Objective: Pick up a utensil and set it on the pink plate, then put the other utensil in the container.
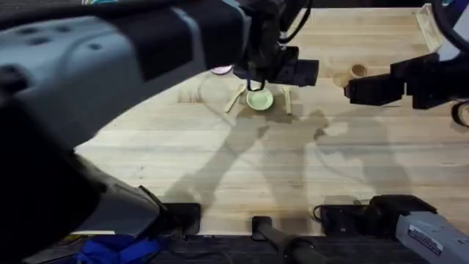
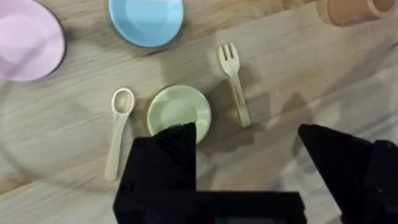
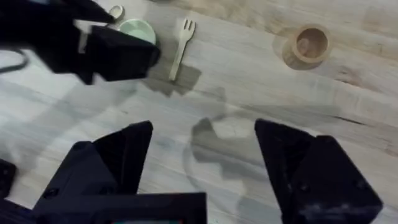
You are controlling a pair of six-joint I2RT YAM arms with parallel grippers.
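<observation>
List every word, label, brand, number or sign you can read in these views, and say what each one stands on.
No text can be read anywhere.
White label on the grey block at the overhead view's lower right: dark print, too blurred to read.
Pink plate, blue plate, green plate, spoon, fork, wooden container: no markings.

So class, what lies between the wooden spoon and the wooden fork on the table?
In the left wrist view, a small pale green plate sits between the spoon and the fork, touching neither.
</observation>
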